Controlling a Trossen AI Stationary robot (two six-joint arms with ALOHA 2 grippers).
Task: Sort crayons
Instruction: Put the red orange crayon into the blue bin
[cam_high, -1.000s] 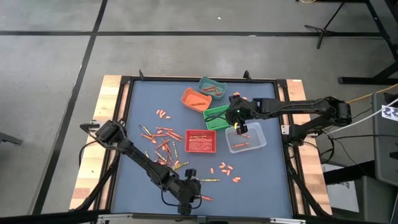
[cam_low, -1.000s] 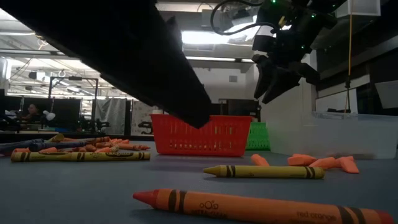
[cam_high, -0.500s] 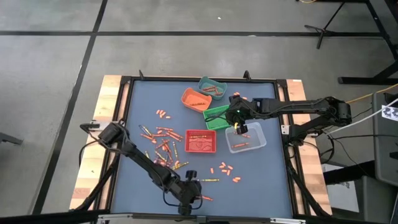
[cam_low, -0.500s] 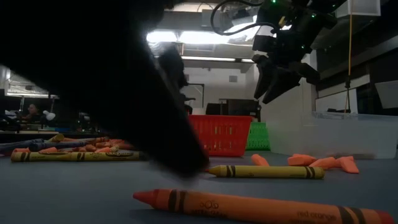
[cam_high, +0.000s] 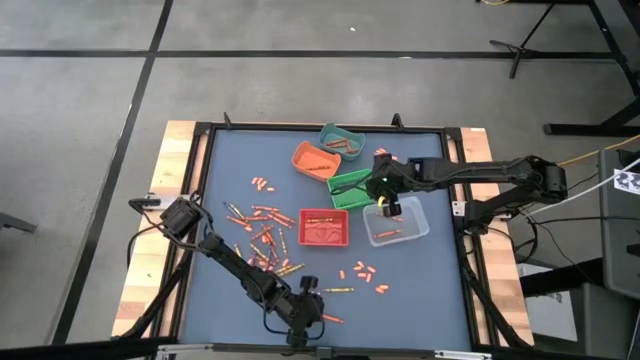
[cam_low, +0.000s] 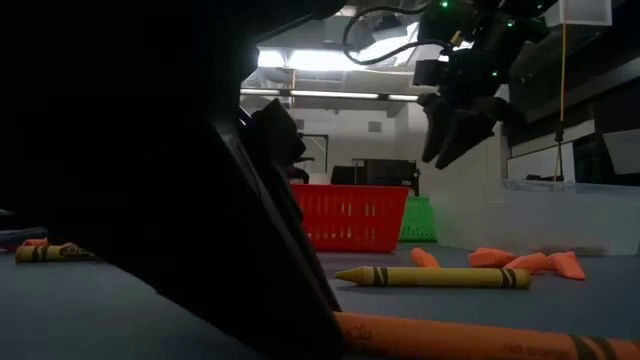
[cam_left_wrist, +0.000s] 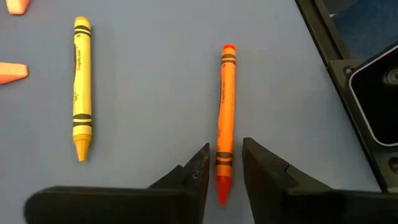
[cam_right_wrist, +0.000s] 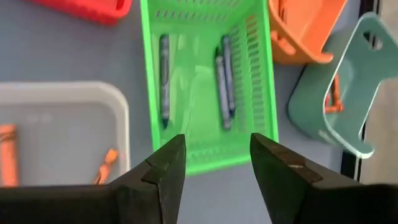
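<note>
Here, item by item, is what you have on the worktop (cam_high: 230, 180).

Crayons: dozens of thin sticks, mostly orange-red. The main scatter (cam_high: 262, 232) lies left of centre; a smaller group (cam_high: 362, 271) lies nearer, toward the right. Others are already sorted into the red bin (cam_high: 324, 227), green bin (cam_right_wrist: 202, 81), orange bin (cam_high: 315, 158), teal bin (cam_high: 340, 140) and clear tray (cam_high: 397, 222).

Orange crayon (cam_left_wrist: 224, 118): at the near edge, beside a yellow crayon (cam_left_wrist: 81, 96).

Left tool (cam_left_wrist: 224, 163): low at the near edge, its fingers straddling the orange crayon's near end with a gap either side, not clamped.

Right tool (cam_right_wrist: 214, 155): above the green bin's near rim, fingers wide apart, holding nothing.

Handling, as a judgement: light, stiff, paper-wrapped wax that will likely roll and may snap under a hard squeeze. You would do better gripping across the wrapped middle than near the tip.
</note>
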